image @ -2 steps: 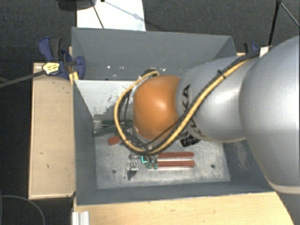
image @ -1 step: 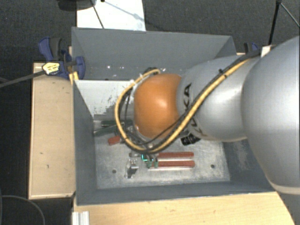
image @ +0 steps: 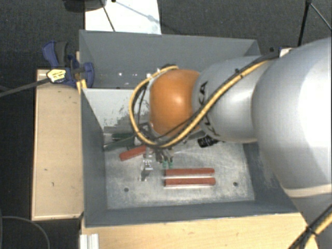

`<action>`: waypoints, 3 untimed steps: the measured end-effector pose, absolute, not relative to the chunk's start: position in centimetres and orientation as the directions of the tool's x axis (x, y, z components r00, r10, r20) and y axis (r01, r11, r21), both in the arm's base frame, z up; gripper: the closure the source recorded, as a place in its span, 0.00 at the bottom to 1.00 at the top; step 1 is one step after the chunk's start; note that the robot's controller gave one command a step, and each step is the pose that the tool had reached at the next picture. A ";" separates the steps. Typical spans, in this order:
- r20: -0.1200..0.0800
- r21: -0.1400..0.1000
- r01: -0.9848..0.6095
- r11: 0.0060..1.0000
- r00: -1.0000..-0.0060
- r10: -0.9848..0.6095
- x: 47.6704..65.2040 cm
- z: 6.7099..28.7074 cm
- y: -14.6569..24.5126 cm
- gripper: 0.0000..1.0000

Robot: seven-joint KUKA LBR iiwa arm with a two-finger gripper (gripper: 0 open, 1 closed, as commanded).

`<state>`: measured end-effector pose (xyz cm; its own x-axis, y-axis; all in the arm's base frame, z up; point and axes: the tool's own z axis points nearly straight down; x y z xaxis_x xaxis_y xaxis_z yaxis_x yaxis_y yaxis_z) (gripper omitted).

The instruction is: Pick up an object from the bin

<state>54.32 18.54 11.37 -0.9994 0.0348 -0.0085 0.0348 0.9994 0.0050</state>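
Orange-red short stick (image: 132,153) lying left of centre in grey metal bin (image: 233,165), just beside gripper (image: 147,169); jaw spread impossible to tell. Risk of snagging neighbouring paired red-brown bars (image: 189,176) instead, being so near.

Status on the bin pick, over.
Pincer down in bin, mid-floor. Nearest: red stick, small green piece. Two brown bars side by side, apart from pincer.

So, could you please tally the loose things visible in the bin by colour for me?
Red-brown sticks: 3 (two side by side, one tilted)
Dark green stick: 1
Total: 4 in view; the arm covers part of the bin, so more may lie beneath it.
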 end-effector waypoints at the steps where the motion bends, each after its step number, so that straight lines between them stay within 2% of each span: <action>1: -0.006 0.004 0.170 0.985 -0.985 0.170 55.9 8.7 18.0 0.00; 2: -0.003 0.002 0.160 0.987 -0.987 0.160 56.4 8.5 18.1 0.00; 3: 0.011 0.000 0.135 0.991 -0.991 0.135 57.8 7.8 17.8 0.00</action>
<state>57.79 17.78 7.78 -0.9907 0.1355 0.0112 0.1355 0.9908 -0.0001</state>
